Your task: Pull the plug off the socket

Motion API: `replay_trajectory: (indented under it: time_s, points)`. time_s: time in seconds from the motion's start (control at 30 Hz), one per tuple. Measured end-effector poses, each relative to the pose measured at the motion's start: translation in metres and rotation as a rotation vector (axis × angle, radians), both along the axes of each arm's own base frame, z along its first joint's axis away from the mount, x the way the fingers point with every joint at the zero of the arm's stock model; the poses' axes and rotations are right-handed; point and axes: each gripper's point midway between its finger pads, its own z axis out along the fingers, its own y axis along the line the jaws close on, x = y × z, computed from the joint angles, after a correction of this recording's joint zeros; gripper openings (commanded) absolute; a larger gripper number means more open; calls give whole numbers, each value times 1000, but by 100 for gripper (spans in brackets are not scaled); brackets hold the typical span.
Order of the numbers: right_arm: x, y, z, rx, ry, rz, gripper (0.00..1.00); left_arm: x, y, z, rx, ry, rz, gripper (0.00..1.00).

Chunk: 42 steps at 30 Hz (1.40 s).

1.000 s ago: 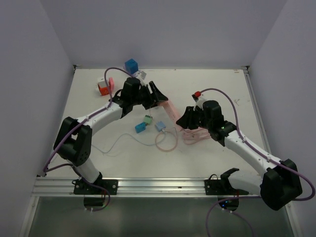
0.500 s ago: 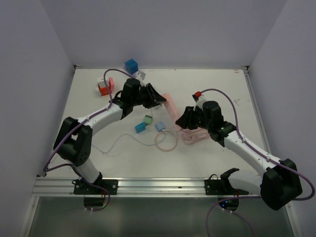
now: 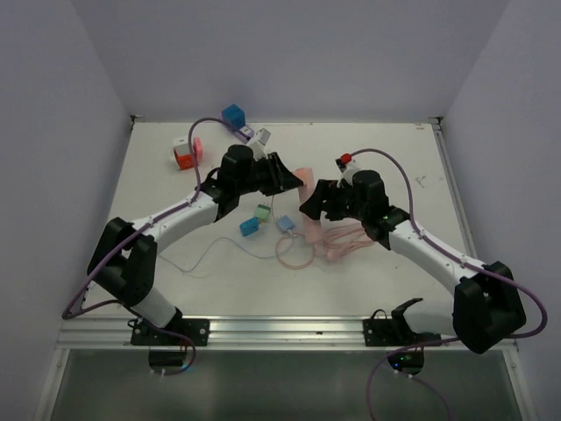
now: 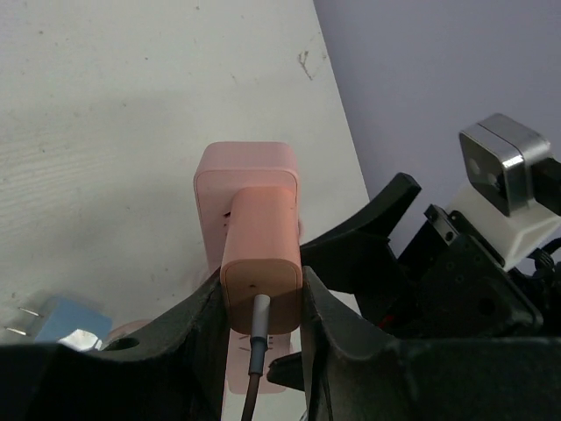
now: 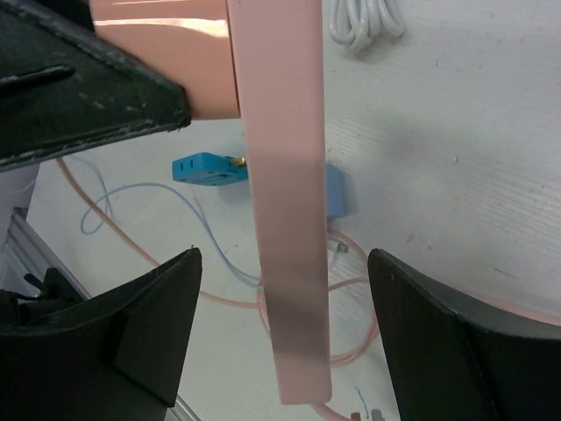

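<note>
plug (image 4: 260, 259) pinched in left claw (image 4: 260, 298), seated in socket (image 4: 246, 171)

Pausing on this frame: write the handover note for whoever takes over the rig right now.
Left pincer: shut on the pink plug.
Right pincer: open, straddling the pink socket strip, with a gap on each side.
Done: plug grasped, but it is not yet out of the strip.
Left: probably close the right pincer on the strip, then pull the plug free.

- left arm (image 3: 180, 213) stretched forward and rightward; left gripper (image 4: 260, 289) pinched in tight
- right arm (image 3: 425, 248) bent inward, leftward; right gripper (image 5: 280, 259) jaws spread wide
- grippers just beside each other
</note>
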Motion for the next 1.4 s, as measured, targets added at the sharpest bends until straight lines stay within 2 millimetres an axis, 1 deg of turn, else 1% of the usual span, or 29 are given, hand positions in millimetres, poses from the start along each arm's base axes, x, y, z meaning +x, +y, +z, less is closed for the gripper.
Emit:
replay_trajectory:
  time_s: [0.07, 0.17, 0.27, 0.3, 0.37, 0.4, 0.5, 0.87, 1.0, 1.03, 1.07, 1.1, 1.17, 1.23, 1.27, 1.33, 1.4]
  points:
    - [5, 3, 0, 5, 2, -4, 79, -4, -3, 10, -4, -38, -18, 0]
    - [12, 6, 0, 9, 5, -11, 75, -9, -8, 18, -4, -79, -41, 0]
    - [17, 9, -2, 17, 8, -17, 63, -13, -12, 20, 3, -105, -61, 0]
    - [18, 9, -3, 19, 9, -19, 50, -15, -13, 19, 6, -111, -67, 0]
    - [20, 10, -1, 28, 6, -29, 34, -17, -14, 17, 16, -120, -77, 0]
    - [21, 9, -1, 29, 4, -34, 18, -18, -15, 16, 20, -122, -79, 0]
    - [20, 11, -2, 23, -5, -32, 0, -17, -14, 15, 31, -136, -71, 0]
    - [6, 1, -11, 20, -38, -52, 0, -32, -17, 10, 82, -154, -127, 0]
    - [6, -2, -11, 23, -42, -48, 0, -35, -16, 12, 90, -161, -131, 0]
    - [9, -9, -14, 10, -36, -81, 0, -36, -14, 14, 98, -169, -132, 0]
    - [16, -23, -22, -12, -17, -138, 0, -37, -10, 18, 100, -174, -129, 0]
    - [24, -42, -32, -35, 6, -211, 0, -39, -5, 26, 96, -187, -123, 0]
    - [34, -78, -52, -95, 52, -337, 0, -41, 4, 47, 78, -229, -109, 0]
    - [36, -101, -67, -140, 88, -413, 0, -43, 13, 66, 59, -271, -92, 0]
    - [36, -106, -71, -154, 99, -431, 0, -43, 18, 73, 53, -285, -82, 0]
    - [35, -108, -73, -164, 108, -435, 0, -42, 29, 76, 53, -292, -58, 0]
    - [35, -107, -73, -165, 107, -432, 0, -37, 42, 67, 71, -277, -27, 0]
